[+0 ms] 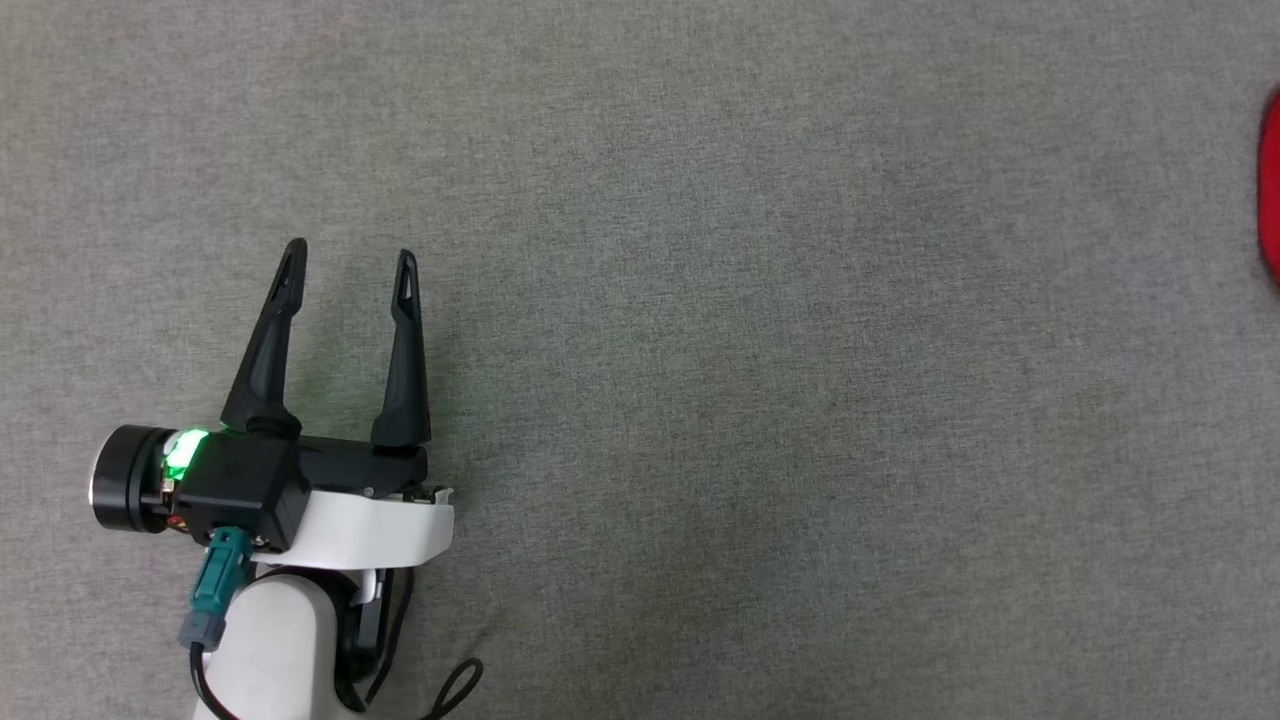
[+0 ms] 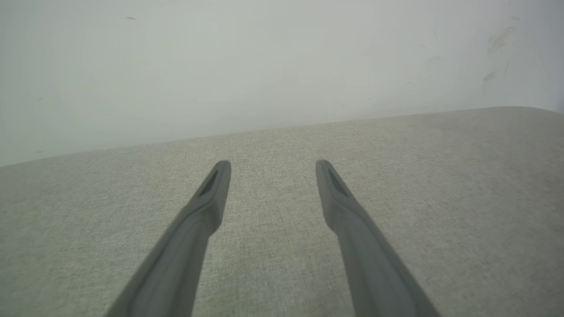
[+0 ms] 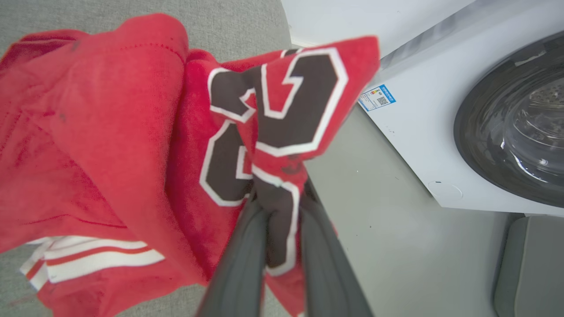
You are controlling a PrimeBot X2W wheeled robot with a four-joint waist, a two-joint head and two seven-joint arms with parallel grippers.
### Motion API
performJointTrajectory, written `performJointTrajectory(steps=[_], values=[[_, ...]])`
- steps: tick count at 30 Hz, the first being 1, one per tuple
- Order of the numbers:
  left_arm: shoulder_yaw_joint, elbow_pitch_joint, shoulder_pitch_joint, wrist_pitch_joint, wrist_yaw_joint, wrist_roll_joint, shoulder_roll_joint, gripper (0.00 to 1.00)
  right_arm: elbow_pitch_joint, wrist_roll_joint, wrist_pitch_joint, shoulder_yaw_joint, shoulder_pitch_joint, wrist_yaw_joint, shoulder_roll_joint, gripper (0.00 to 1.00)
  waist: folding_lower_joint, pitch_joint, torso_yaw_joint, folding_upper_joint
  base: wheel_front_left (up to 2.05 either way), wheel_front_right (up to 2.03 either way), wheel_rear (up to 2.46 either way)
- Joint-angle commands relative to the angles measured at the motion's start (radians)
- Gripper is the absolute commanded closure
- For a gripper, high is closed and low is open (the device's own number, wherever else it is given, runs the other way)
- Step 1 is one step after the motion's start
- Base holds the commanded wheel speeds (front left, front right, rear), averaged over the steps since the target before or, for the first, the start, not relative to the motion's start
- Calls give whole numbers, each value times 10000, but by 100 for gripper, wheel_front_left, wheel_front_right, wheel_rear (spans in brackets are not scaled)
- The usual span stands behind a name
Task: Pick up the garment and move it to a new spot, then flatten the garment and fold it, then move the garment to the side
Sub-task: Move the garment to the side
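Note:
The garment (image 3: pixel 110 132) is a red jersey with black, white-outlined numbers and striped trim, bunched and hanging in the right wrist view. My right gripper (image 3: pixel 280 198) is shut on a fold of it by the numbers. In the head view a thin red edge of the garment (image 1: pixel 1270 190) peeks in at the far right. My left gripper (image 1: pixel 350 262) hovers open over the grey fabric surface (image 1: pixel 700 350) at the lower left, far from the garment, with nothing between its fingers. In the left wrist view the left gripper (image 2: pixel 273 164) is spread wide over bare fabric.
A white washing machine (image 3: pixel 423 145) with a dark round door (image 3: pixel 515 123) stands close beyond the garment in the right wrist view, with pale floor (image 3: pixel 396 246) below it. A pale wall (image 2: pixel 264 66) rises behind the far edge of the grey surface.

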Motion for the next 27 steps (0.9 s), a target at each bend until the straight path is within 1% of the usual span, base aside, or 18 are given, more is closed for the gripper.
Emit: performJointTrajectory(steps=[1, 2, 3, 6, 10, 13, 16, 19, 21, 24, 25, 27], values=[[48, -26, -109, -22, 30, -9, 11, 0, 143, -155, -177, -102, -196, -19, 164, 97, -2, -18, 19, 0, 0, 0, 0], [52, -31, -90, -22, 46, -7, 9, 0, 274, -268, -261, -170, -195, -19, 265, 63, -2, -39, 24, 0, 0, 0, 0], [59, -15, -72, -22, 57, -11, 5, 0, 415, -384, -313, -210, -185, -19, 371, 0, -2, -77, 35, 0, 0, 0, 0], [82, 59, 32, -22, 73, -28, -1, 0, 803, -817, -592, -444, -272, -19, 521, 0, -2, -287, 53, 0, 0, 0, 0], [108, 120, 203, -22, 146, -68, -41, 0, 1265, -1874, -1576, -910, -370, -19, 608, 0, -2, -722, 87, 0, 0, 0, 0], [166, 224, 467, -22, 204, -106, -71, 0, 1289, -2388, -2499, -1396, -414, -17, 1053, 0, -2, -1178, 49, 0, 0, 0, 0], [221, 304, 767, -22, 271, -133, -103, 0, 1062, -2810, -3505, -1921, -171, -19, 1406, 0, -2, -1678, 57, 0, 0, 0, 0], [277, 402, 1099, -22, 341, -165, -132, 0, 723, -3177, -4545, -2676, 119, -17, 1931, 0, -2, -2167, 136, 0, 0, 0, 0], [327, 470, 1318, -22, 389, -186, -147, 0, 259, -3524, -4944, -3181, 355, -17, 2286, 0, -2, -2489, 211, 0, 0, 0, 0], [395, 586, 1627, -22, 433, -165, -157, 0, -799, -4014, -5160, -4031, 854, -17, 2943, 0, -2, -2930, 354, 0, 0, 0, 0], [408, 625, 1709, -22, 435, -173, -163, 0, -1247, -4165, -5173, -4281, 1114, -17, 3253, 0, -2, -3068, 424, 0, 0, 0, 0], [461, 702, 1866, -22, 478, -211, -173, 0, -2570, -4429, -5179, -4844, 1639, -16, 3877, 0, -2, -3308, 547, 0, 0, 0, 0]])
